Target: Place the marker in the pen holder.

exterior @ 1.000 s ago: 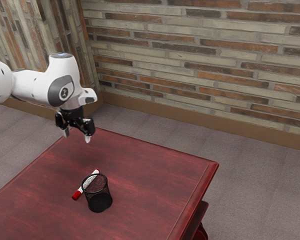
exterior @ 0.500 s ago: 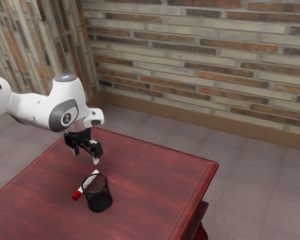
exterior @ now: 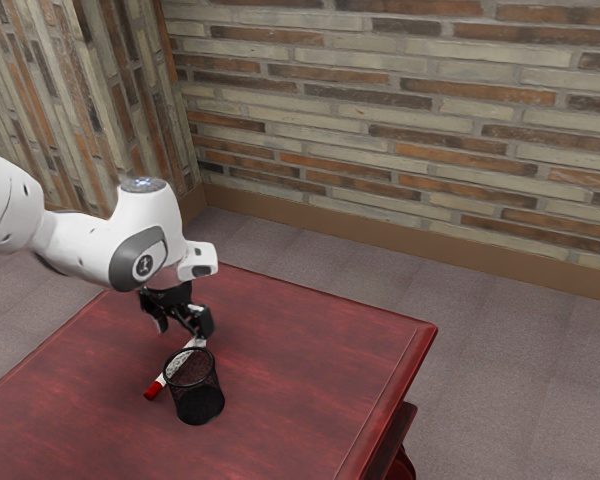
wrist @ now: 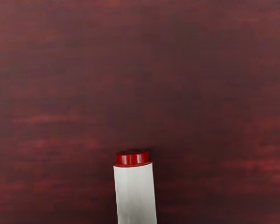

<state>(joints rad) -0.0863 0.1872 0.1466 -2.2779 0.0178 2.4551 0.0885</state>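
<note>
None of the transfer is done: the marker [exterior: 161, 381] lies on the surface [exterior: 300, 340] beside the pen holder [exterior: 199, 402], nearer the exterior view's left edge, the tool [exterior: 180, 335] low over its far end, fingers spread, with gripping, lifting and inserting left.

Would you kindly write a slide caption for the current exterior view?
The open gripper is close to the marker lying beside a mesh pen holder.

Item: claw [exterior: 181, 334] — shifted toward five o'clock in the exterior view, now lower over the counter [exterior: 310, 350]. Formerly apart from the marker [exterior: 154, 389], toward eleven o'clock; now one fingertip [exterior: 201, 341] overlaps its one-o'clock end in that view. Item: white arm [exterior: 88, 245] — hand portion likewise lowered, toward five o'clock.
</note>
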